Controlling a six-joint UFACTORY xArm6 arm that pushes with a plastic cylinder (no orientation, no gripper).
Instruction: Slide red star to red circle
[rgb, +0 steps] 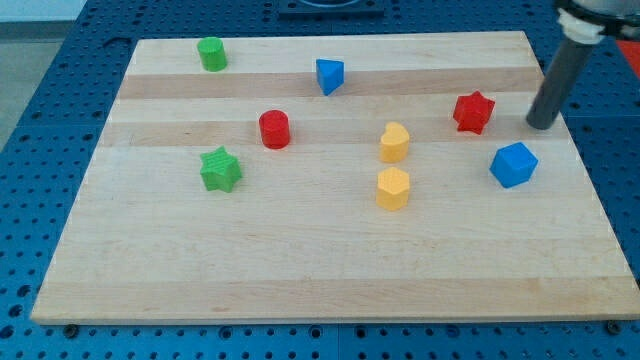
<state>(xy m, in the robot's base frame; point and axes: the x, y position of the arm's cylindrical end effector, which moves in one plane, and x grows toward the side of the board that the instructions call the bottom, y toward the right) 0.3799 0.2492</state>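
The red star (473, 112) lies on the wooden board (300, 270) at the view's right, in the upper half. The red circle (274, 129), a short cylinder, stands left of centre, far to the star's left. My tip (540, 125) is the lower end of the dark rod that comes down from the view's top right. It rests just to the right of the red star, a small gap apart, and above the blue cube (513, 164).
Two yellow blocks (395, 142) (393, 188) lie between the star and the circle, slightly lower. A blue triangular block (329, 75) sits at top centre, a green cylinder (211, 54) at top left, a green star (221, 169) below the red circle.
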